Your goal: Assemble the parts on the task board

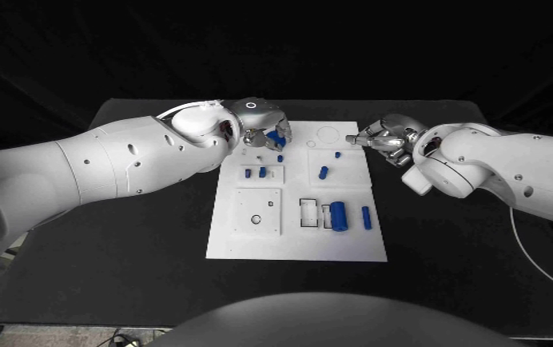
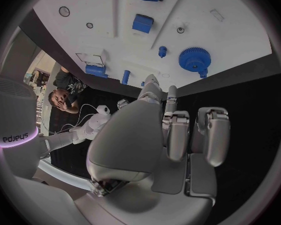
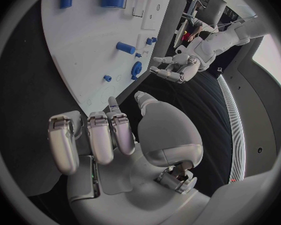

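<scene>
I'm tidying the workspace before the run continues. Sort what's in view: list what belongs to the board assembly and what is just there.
Belongs to the job:
- task board
- blue gear
- large blue cylinder
- blue rod
- small blue pegs
- left robot hand, right robot hand

Just there:
- black table

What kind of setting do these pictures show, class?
Probably a robotics lab test bench: a black table carrying a white task board with small blue plastic parts, and the robot's own white arms over it.
</scene>
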Robot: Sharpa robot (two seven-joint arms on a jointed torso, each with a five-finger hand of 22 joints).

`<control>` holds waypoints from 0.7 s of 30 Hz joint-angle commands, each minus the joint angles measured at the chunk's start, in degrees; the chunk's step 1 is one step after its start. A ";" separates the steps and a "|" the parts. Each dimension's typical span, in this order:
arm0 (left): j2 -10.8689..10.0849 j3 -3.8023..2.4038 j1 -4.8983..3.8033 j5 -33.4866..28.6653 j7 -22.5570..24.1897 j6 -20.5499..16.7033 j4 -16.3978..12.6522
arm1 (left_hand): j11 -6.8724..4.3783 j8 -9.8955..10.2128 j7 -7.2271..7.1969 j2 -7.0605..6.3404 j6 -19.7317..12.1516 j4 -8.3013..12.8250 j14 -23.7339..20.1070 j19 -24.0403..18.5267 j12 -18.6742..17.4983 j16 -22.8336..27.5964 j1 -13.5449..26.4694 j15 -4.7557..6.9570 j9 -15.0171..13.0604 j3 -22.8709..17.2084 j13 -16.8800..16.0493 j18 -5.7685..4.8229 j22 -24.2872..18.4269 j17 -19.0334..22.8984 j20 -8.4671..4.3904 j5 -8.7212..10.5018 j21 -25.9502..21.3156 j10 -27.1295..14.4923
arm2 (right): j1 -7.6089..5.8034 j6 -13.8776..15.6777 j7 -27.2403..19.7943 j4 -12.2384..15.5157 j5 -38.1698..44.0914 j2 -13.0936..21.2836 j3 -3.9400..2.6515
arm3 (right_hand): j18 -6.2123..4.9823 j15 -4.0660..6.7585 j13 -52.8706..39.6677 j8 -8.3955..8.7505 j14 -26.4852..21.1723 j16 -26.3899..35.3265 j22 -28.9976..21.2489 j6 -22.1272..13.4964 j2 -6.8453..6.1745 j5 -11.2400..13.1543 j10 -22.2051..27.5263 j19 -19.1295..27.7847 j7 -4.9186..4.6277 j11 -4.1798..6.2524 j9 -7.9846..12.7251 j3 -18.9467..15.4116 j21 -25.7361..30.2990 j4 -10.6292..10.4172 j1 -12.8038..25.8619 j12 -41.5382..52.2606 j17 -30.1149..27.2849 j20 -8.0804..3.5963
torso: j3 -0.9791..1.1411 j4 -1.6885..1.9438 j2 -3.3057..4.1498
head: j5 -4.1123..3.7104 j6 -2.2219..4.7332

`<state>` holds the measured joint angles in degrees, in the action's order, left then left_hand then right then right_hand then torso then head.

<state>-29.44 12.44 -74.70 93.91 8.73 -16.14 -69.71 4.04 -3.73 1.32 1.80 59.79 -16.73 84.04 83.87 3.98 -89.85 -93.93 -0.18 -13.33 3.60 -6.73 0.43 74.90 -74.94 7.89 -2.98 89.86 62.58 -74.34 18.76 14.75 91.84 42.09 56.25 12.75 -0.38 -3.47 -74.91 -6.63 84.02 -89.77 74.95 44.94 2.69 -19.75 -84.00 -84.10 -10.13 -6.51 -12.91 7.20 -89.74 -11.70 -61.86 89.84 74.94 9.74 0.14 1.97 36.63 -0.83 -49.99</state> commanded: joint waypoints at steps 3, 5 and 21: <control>0.51 -0.03 0.44 2.58 1.22 4.12 0.36 | -1.09 -0.10 0.69 -0.13 0.74 -0.04 5.96 6.13 -0.28 -0.15 -0.95 0.86 0.43 -0.70 0.82 -0.43 15.10 -15.06 -0.54 0.20 0.14 0.17 | 0.05 -0.38 -0.40 0.12 0.14 0.03 0.00 | 0.38 -0.44 -15.09 -0.20 5.98 -0.23 15.05 0.05 -0.19 -0.16 -6.00 -5.90 -0.49 -0.27 -0.10 -0.36 -0.26 -0.09 -0.46 0.16 15.06 0.41 | 0.02 0.01 0.07 | -0.12 -0.01; 0.66 -0.03 0.58 2.72 1.14 4.51 0.48 | -1.14 -0.09 0.80 -0.14 0.78 -0.03 5.96 6.13 -0.30 -0.15 -1.00 0.92 0.50 -0.76 0.96 -0.43 15.10 -15.06 -0.56 0.20 0.14 0.17 | 0.05 -0.40 -0.38 0.12 0.14 0.03 0.00 | 0.38 -0.44 -15.09 -0.20 5.98 -0.23 15.05 0.05 -0.19 -0.16 -6.00 -5.90 -0.49 -0.27 -0.10 -0.36 -0.26 -0.09 -0.46 0.16 15.06 0.41 | 0.01 0.00 0.05 | -0.11 -0.01; 1.71 -0.04 0.95 3.58 0.22 6.37 1.48 | -2.30 0.10 1.85 -0.61 0.06 0.08 5.96 6.13 -0.48 -0.15 -2.75 1.98 1.88 -2.11 3.10 -0.43 15.10 -15.06 -0.85 0.20 0.14 -0.91 | 0.05 -0.64 -0.28 0.11 0.14 -0.05 0.00 | 0.38 -0.46 -15.09 -0.22 5.98 -0.23 15.05 0.04 -0.15 -0.24 -6.00 -5.90 -0.50 -0.28 -0.12 -0.38 -0.26 -0.07 -0.51 0.16 15.06 0.43 | 0.03 0.01 -0.04 | 0.06 -0.01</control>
<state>-27.94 12.43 -73.77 96.56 8.98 -11.26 -68.25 1.93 -3.73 2.79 1.03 59.93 -16.60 84.02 83.87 3.76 -89.85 -96.21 1.28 -11.49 1.71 -3.67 0.44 74.90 -74.92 7.48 -2.98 89.86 61.83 -74.33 18.72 14.78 91.91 42.05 56.24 12.75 -0.38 -3.47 -74.91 -6.63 84.02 -89.77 74.93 44.94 2.69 -19.75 -84.00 -84.10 -10.13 -6.51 -12.95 7.20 -89.74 -11.70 -61.86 89.84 74.92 9.74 0.17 1.99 36.64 -0.81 -49.99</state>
